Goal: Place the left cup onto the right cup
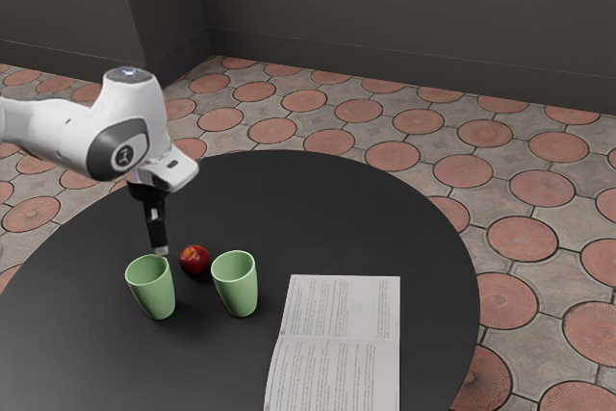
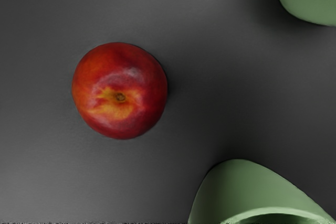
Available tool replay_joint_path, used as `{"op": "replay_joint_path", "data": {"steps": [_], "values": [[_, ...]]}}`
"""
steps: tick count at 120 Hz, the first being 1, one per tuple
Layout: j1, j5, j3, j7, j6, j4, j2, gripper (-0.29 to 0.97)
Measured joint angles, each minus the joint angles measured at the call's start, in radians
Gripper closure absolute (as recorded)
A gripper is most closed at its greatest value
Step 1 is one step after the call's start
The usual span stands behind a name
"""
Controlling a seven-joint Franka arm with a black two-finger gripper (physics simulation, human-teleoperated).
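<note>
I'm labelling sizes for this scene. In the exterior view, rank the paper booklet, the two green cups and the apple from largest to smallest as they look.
1. Paper booklet: largest by far.
2. Cup at the exterior view's left and cup at the exterior view's right: alike, not ranked.
3. Apple: smallest.

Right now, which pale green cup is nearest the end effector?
The green cup on the exterior view's left, just below the end effector; the other cup stands beyond the red apple.

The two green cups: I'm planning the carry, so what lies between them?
A red fruit, slightly behind the gap between left cup and right cup; exterior view.
</note>
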Motion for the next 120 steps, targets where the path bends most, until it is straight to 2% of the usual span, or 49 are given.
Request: {"op": "replay_joint_path", "data": {"steps": [34, 49, 70, 73, 87, 95, 107, 120], "values": [[0.065, 0.0, 0.0, -0.011, 0.044, -0.044, 0.0, 0.0], [0.091, 0.0, 0.0, -0.014, 0.062, -0.045, 0.034, 0.01], [0.03, 0.015, -0.001, -0.018, 0.085, -0.021, 0.067, 0.05], [0.022, 0.016, -0.001, -0.019, 0.087, -0.02, 0.069, 0.08], [0.033, 0.004, -0.001, -0.023, 0.095, -0.041, 0.07, 0.4], [0.045, -0.004, -0.001, -0.024, 0.1, -0.049, 0.069, 0.53], [0.045, -0.01, -0.001, -0.027, 0.104, -0.052, 0.067, 0.64], [0.036, -0.01, -0.001, -0.029, 0.107, -0.053, 0.066, 0.7]]}}
